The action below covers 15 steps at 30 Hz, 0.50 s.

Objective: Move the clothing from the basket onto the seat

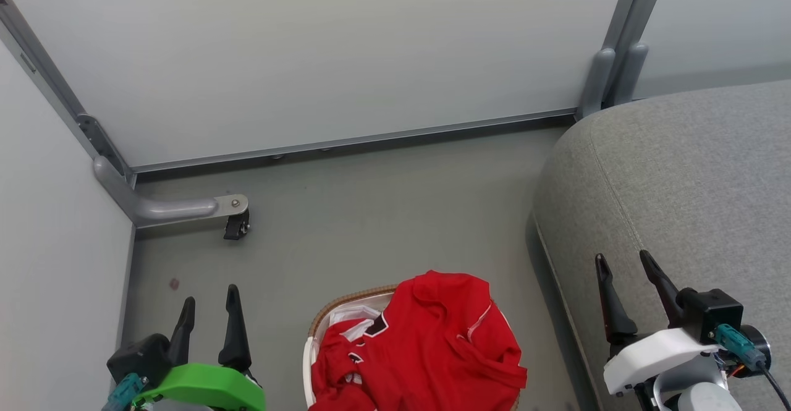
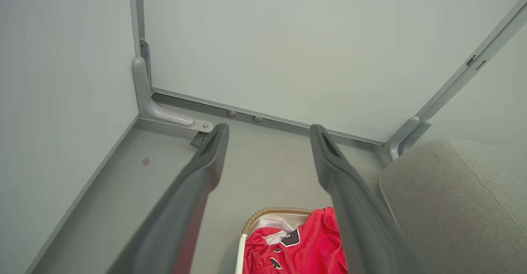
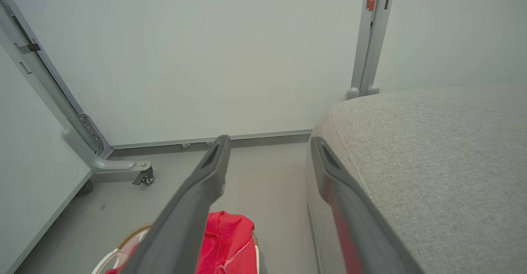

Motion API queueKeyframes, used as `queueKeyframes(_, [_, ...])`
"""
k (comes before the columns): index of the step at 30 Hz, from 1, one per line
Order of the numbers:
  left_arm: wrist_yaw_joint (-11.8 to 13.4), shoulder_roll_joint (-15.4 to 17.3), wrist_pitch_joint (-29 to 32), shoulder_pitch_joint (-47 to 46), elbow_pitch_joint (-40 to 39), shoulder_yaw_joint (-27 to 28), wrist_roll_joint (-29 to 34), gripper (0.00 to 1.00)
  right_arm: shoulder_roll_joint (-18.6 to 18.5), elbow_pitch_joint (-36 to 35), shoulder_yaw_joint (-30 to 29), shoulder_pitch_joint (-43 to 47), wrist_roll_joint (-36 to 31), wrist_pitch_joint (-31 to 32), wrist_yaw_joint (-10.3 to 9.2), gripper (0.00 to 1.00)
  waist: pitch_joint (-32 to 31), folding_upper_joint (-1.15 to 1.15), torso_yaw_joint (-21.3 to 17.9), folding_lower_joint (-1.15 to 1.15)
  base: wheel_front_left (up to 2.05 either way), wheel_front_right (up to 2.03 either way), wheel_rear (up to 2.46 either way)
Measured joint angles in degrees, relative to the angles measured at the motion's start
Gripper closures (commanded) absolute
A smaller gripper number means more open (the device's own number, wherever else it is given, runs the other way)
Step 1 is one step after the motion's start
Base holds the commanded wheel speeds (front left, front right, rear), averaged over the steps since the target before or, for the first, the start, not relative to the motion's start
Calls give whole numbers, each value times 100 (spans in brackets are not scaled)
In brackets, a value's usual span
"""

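The jerseys are heaped in the basket, which stands on the floor right at the robot's front, just beside the rounded end of the sofa. That placing looks deliberate: the lift from basket to cushion is short and runs to the robot's right. Red cloth mounds above the woven rim and spills over the side nearest the sofa, so there is plenty to catch hold of from above.

The left fingers are spread wide and hold nothing, hanging over bare floor to the basket's left. The right fingers are just as wide and also empty, poised over the sofa's edge. The arms flank the basket, and to my eye nothing has been picked up yet.

From the head I see both arms and the whole layout. The left wrist view looks down into the basket, showing the white liner and black marks on a white panel. The right wrist view gives the broad sofa top and a caster at the wall.
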Motion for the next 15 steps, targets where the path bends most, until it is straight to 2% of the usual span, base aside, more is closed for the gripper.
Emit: queueKeyframes(15, [2, 7, -149, 1, 130, -62, 483, 0, -7, 79, 63, 0, -590, -153, 0, 0, 20, 0, 30, 0, 0, 0, 0])
